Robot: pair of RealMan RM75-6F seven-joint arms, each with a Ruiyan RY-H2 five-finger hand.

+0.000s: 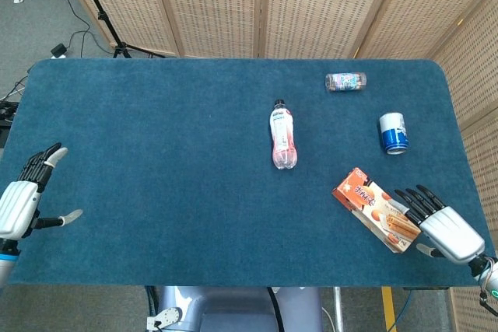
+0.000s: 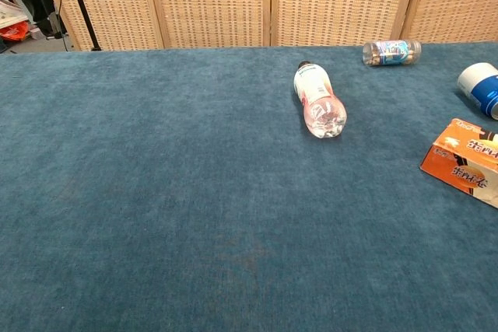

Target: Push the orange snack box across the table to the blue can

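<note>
Near the table's front right corner, your right hand [image 1: 443,231] sits palm down with its dark fingers [image 1: 412,201] spread apart and stretched toward the orange snack box [image 1: 373,209]. The fingertips reach the box's near right end; from the head view you cannot tell whether they press on it or only hover just above it. Nothing is held in that hand. The box lies flat and slanted on the blue table [image 1: 156,153], its long side running from upper left to lower right. The blue can [image 1: 394,132] lies on its side farther back toward the right edge, well apart from the box. In the chest view only the box's left end [image 2: 465,159] and part of the can [image 2: 481,88] show, and neither hand appears there.

Your left hand [image 1: 19,204] hangs at the front left edge, fingers apart, thumb pointing right, gripping nothing
</note>
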